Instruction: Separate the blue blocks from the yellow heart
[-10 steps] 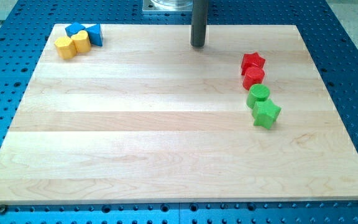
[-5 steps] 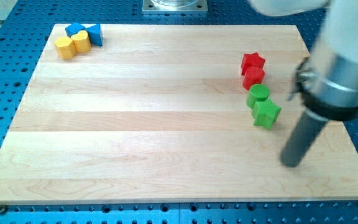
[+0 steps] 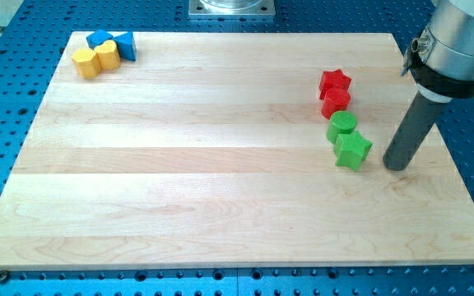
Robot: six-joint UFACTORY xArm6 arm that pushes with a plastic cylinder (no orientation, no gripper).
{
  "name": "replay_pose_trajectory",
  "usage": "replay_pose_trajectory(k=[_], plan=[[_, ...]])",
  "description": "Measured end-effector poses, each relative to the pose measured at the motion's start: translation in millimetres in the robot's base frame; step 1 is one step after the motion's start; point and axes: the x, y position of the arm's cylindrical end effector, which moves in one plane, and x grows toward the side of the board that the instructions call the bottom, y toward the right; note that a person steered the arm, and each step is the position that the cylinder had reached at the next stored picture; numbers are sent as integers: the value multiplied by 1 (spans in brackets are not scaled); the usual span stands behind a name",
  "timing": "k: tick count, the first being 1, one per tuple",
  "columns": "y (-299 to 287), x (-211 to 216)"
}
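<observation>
No writing or brand marks are showing anywhere that I can read. The blue blocks are sitting in the far left corner of the wooden board [image 3: 220,164]: a blue triangle [image 3: 126,44] with its slanted edge facing left, and another blue block [image 3: 99,38] just left of it whose shape I cannot make out. The yellow heart [image 3: 107,56] is lying right in front of them, touching or nearly touching both, though which way it is pointing is too small to tell. A yellow hexagon [image 3: 85,62] is pressing against its left side.

My tip [image 3: 396,167] is resting on the board well apart from that cluster, over on the right, just beside the green star [image 3: 352,150]. The rod has no jaws and is holding nothing. A green cylinder [image 3: 342,125], a red block [image 3: 336,103] and a red star [image 3: 334,81] are running in a line toward the far edge. The pale board is lying on a blue perforated table [image 3: 6,99].
</observation>
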Motion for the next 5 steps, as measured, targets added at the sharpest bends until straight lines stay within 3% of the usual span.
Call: replay_pose_trajectory(k=[5], plan=[[-45, 9]])
